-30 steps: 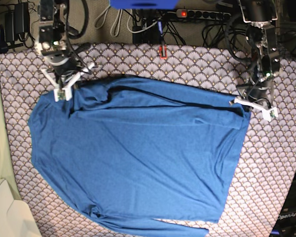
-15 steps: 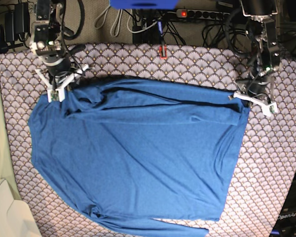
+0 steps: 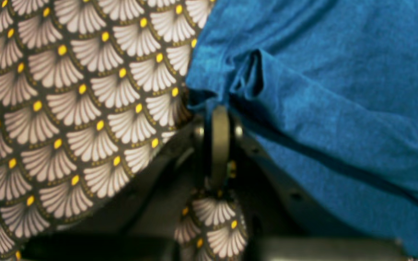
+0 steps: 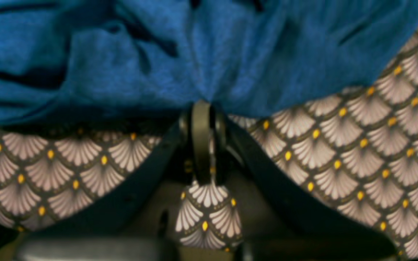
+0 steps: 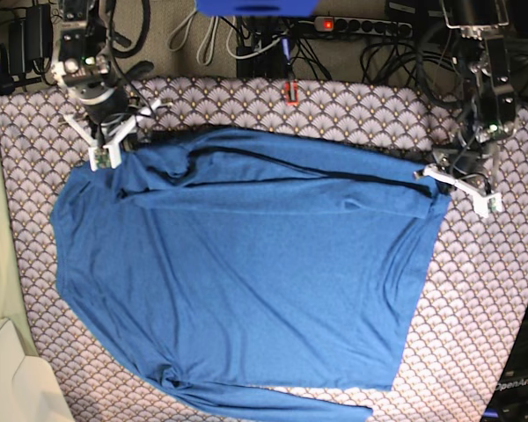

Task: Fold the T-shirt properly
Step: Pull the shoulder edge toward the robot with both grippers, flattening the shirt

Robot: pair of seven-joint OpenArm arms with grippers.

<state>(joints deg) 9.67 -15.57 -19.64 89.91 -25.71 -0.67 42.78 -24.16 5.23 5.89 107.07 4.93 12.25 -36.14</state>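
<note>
Black arms, white brackets, dark slim jaws

Only "OpenArm" can be read, on the dark frame (image 5: 519,387) at the base view's lower right.

Matt soft-knit T-shirt (image 5: 246,281)

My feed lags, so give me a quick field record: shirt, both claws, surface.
shirt: blue T-shirt spread mostly flat, far edge folded over
left claw: shut on the T-shirt's far corner, on the base view's right
right claw: shut on the T-shirt's other far corner
surface: scallop-patterned cloth under the shirt
</note>
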